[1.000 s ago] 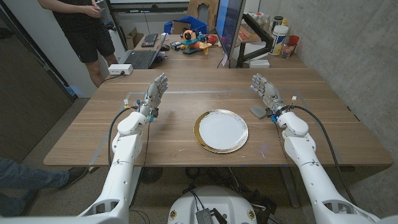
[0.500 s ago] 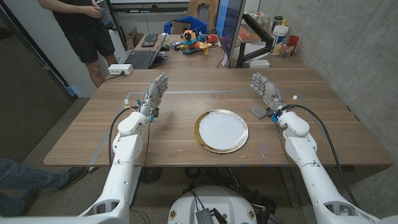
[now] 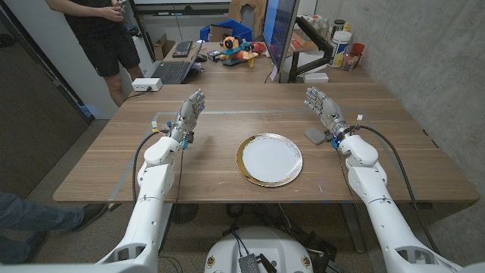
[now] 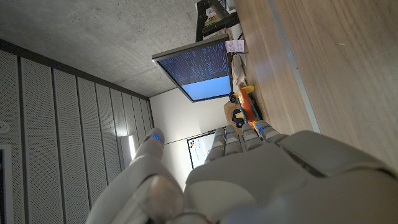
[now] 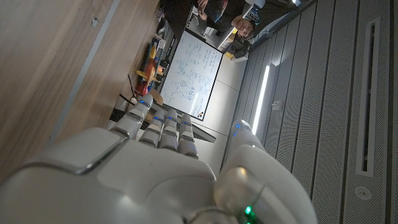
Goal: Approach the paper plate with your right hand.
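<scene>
nearby, a grey pad [image 3: 314,136] lies between the empty, spread right hand [image 3: 323,107] and paper plate [image 3: 269,159].

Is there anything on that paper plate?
Empty. The paper plate lies flat on the table, its white centre bare inside the gold rim.

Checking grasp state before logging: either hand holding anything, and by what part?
Nothing is held. The right hand and left hand are both raised with fingers apart, and the paper plate lies untouched on the table between them.

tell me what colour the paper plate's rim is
Gold, around the round white paper plate; clearest in the head view.
</scene>
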Tool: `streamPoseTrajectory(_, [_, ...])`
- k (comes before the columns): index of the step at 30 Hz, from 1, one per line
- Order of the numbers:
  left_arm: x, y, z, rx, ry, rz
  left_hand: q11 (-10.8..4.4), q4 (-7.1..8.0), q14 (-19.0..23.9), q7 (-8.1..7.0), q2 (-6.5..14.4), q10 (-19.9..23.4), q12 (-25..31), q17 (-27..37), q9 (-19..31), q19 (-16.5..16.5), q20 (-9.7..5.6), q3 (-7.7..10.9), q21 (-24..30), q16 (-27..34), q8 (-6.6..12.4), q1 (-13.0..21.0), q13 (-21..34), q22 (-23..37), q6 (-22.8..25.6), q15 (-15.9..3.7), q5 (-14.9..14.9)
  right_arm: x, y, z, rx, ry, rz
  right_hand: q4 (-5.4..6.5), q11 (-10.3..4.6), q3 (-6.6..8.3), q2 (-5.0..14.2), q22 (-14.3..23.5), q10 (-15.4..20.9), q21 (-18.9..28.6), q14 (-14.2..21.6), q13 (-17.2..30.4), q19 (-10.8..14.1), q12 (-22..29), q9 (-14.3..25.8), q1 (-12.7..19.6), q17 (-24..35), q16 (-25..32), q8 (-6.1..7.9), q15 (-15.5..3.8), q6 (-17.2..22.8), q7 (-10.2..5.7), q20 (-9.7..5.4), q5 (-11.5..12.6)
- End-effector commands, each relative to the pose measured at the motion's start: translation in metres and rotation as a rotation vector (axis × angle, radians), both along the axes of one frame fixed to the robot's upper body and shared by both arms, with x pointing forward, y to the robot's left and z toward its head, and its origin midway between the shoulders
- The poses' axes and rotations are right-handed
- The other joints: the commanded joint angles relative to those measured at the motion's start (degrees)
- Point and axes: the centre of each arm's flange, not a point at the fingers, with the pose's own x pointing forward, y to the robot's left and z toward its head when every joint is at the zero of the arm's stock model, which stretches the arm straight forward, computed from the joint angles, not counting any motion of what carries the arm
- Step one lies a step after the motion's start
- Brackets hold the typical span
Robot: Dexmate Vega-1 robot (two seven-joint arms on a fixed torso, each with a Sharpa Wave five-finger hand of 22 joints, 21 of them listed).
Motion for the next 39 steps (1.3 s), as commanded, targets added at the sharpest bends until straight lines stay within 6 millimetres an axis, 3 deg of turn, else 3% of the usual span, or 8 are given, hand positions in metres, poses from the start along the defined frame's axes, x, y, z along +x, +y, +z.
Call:
streamPoseTrajectory(1, [-0.0008, -0.0002, -0.0005, 0.000, 0.000, 0.000, 0.10, -0.27, -0.27, 0.30, 0.64, -0.08, 0.53, 0.14, 0.26, -0.11, 0.10, -0.03, -0.33, 0.24, 0.18, 0.14, -0.04, 0.30, 0.38, 0.07, 0.02, -0.0068, 0.0048, 0.0056, -0.028, -0.037, 0.008, -0.10, -0.01, 0.00, 0.10, 0.21, 0.73, 0.53, 0.48, 0.15, 0.40, 0.12, 0.28, -0.15, -0.02, 0.21, 0.22, 0.03, 0.39, 0.25, -0.04, 0.56])
streamPoseTrajectory(39, [-0.0024, -0.0015, 0.0048, 0.012, -0.003, 0.002, 0.09, -0.53, -0.48, 0.31, 0.88, -0.26, 0.52, 0.15, 0.26, -0.05, 0.06, -0.20, -1.27, 0.17, 0.12, 0.02, -0.29, 0.34, 0.43, 0.11, -0.07, -0.0144, 0.0099, 0.0097, -0.055, -0.090, 0.008, -0.33, -0.17, -0.05, 0.28, 0.20, 1.21, 0.47, 0.74, 0.15, 0.41, 0.20, 0.28, -0.26, -0.45, 0.24, 0.38, 0.03, 1.04, -0.22, 0.18, 0.74])
